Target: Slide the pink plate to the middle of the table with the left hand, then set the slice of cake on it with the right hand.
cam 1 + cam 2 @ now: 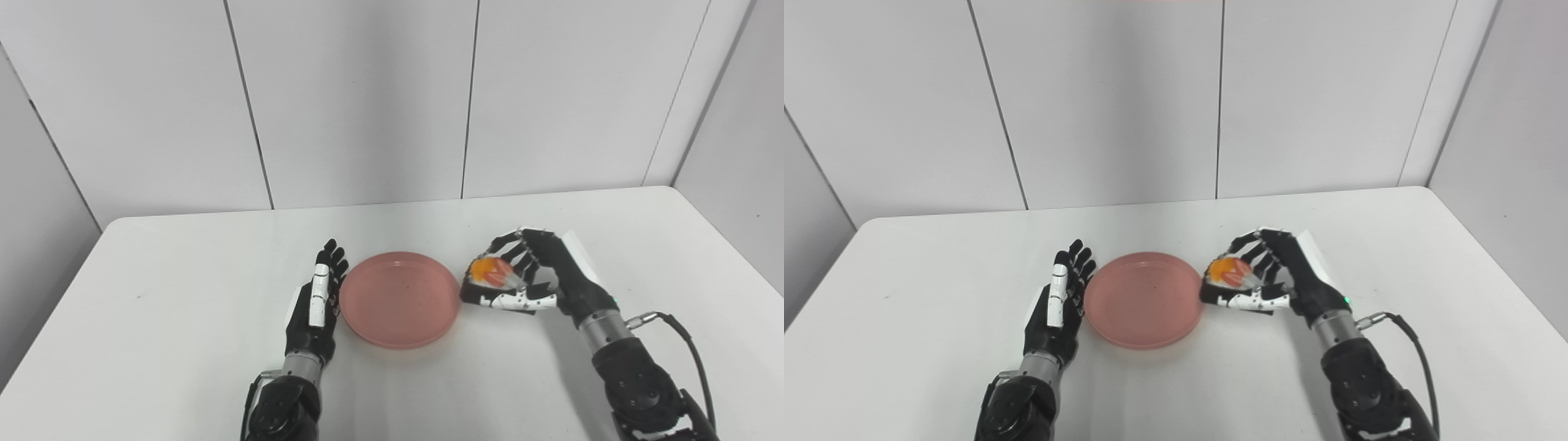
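The pink plate (399, 298) lies flat near the middle of the white table (184, 257), with nothing on it. My left hand (318, 300) rests just left of the plate's rim, fingers straight and apart, holding nothing. My right hand (527, 272) sits right of the plate, its fingers curled over the slice of cake (490, 271), an orange and red piece showing between the fingers and thumb. The cake is just outside the plate's right rim. I cannot tell whether the cake is lifted off the table.
White wall panels (367, 98) stand behind the table's far edge. A cable (686, 343) runs along my right forearm. Bare tabletop stretches to the left, right and far side of the plate.
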